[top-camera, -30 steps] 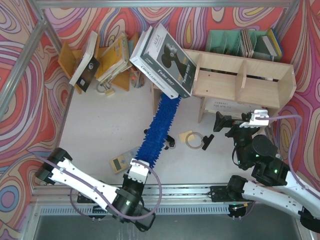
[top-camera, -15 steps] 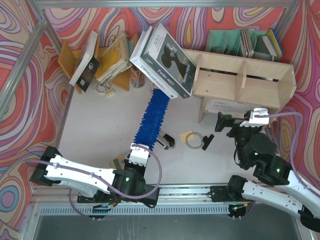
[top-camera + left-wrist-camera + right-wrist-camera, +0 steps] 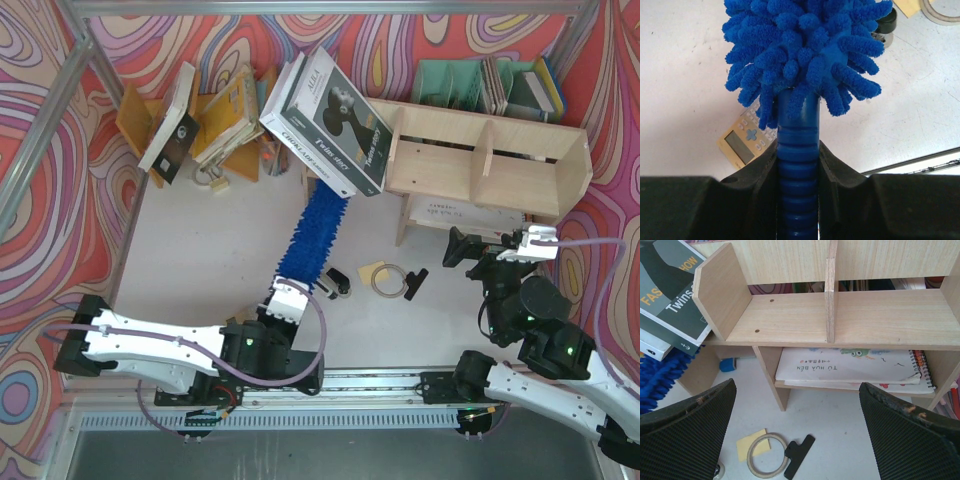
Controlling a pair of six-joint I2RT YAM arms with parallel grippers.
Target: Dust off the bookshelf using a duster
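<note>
The duster (image 3: 314,232) lies slanted across the table, and its far tip is hidden under a black-and-white box (image 3: 330,120) that leans on the left end of the bookshelf (image 3: 480,165). My left gripper (image 3: 289,298) is shut on the duster's ribbed blue handle (image 3: 798,165), with the fluffy head (image 3: 805,50) just beyond the fingers. My right gripper (image 3: 493,250) hovers open in front of the bookshelf (image 3: 790,315). Its wide-spread fingers (image 3: 690,425) hold nothing.
A beige calculator (image 3: 747,142) lies under the duster's near end. A tape ring (image 3: 387,280), a yellow note (image 3: 372,269) and a black clip (image 3: 415,283) sit before the shelf. A picture book (image 3: 850,367) fills its lower bay. An orange-brown book rack (image 3: 200,120) and a mint file holder (image 3: 450,85) stand behind.
My left gripper has moved away from the near edge and slightly right, pushing the duster farther under the leaning box. The right gripper has drifted a little right and nearer, still open.
</note>
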